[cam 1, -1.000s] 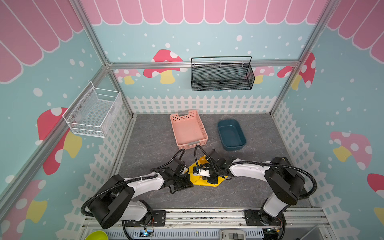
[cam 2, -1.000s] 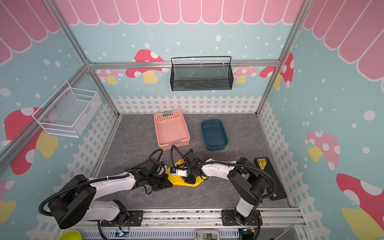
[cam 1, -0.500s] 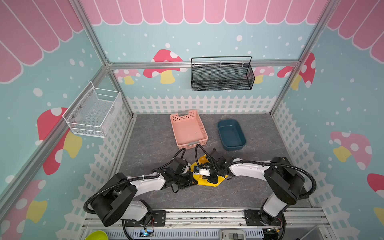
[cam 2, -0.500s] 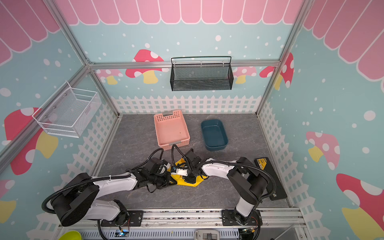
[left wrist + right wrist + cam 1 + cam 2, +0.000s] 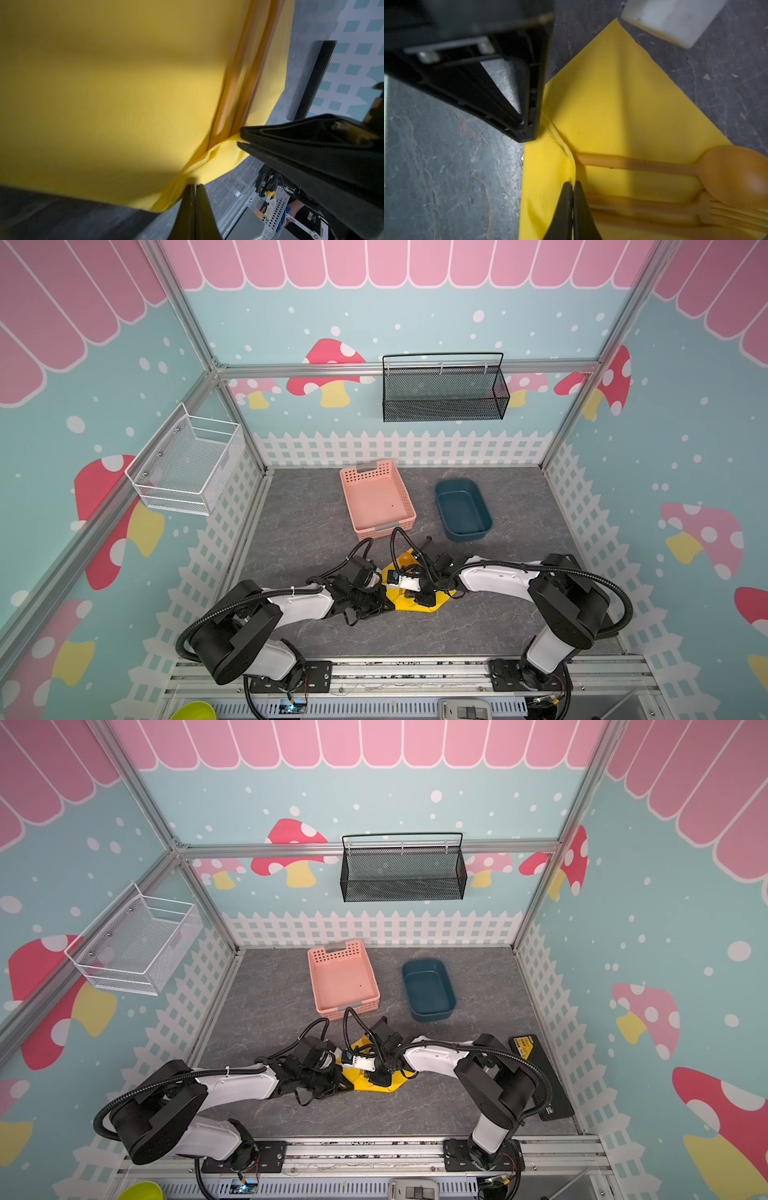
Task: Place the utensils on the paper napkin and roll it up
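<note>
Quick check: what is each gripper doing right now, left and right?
Left gripper: closed, pinching a folded edge of the paper napkin.
Right gripper: closed, pinching the paper napkin's edge by the handle ends of the utensils.

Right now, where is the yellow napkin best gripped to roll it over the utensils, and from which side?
I would grip the raised fold of the paper napkin by the utensils' handle ends, coming from the robot's side. That fold stands up, so jaws can pinch it; the rest lies flat.
</note>
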`<state>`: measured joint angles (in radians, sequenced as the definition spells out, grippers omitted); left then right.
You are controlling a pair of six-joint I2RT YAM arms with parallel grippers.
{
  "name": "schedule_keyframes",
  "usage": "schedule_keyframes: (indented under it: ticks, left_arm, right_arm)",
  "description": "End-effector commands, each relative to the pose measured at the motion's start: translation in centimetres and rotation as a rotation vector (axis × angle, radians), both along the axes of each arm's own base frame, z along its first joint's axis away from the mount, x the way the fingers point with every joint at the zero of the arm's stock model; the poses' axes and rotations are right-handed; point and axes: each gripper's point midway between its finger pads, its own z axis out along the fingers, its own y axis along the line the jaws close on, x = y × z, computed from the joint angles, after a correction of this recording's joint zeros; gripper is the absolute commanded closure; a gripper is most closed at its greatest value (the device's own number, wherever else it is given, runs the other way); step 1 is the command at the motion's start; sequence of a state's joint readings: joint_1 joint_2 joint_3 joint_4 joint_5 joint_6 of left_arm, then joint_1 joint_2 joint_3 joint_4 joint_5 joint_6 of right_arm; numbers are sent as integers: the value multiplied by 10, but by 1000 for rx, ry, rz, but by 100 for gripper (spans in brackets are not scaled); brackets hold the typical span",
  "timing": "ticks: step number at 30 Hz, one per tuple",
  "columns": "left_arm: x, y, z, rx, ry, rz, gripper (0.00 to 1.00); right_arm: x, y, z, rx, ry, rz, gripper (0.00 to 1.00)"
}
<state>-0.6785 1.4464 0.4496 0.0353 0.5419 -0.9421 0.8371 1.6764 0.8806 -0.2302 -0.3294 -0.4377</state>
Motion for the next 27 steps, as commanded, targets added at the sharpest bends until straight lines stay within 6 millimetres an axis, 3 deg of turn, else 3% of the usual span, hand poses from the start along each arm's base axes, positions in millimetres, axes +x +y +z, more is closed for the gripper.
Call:
schedule_keyframes:
  ticks: [1,5,8,11,15,22,27]
  left_arm:
    - [3,1,-5,30,-9,10,97]
    - [1,3,-9,40,1,8,97]
    - [0,4,-12,49,5,9,97]
    - [1,4,-12,51,5,11,97]
    - [0,6,-15,60,12,15,97]
    - [1,4,-16,55,19,22,97]
    - [0,5,-14,55,21,22,97]
  right_arm:
    - [10,7,13,33,-25,-17,89]
    - [16,9,30,77,-23,-110,73]
    - [17,7,45,125,26,-241,70]
    - [16,2,63,206,103,-417,71]
    - [5,-4,81,335,286,-642,82]
    - [-23,-10,74,396,611,-851,95]
    - [-36,-13,47,369,729,-907,97]
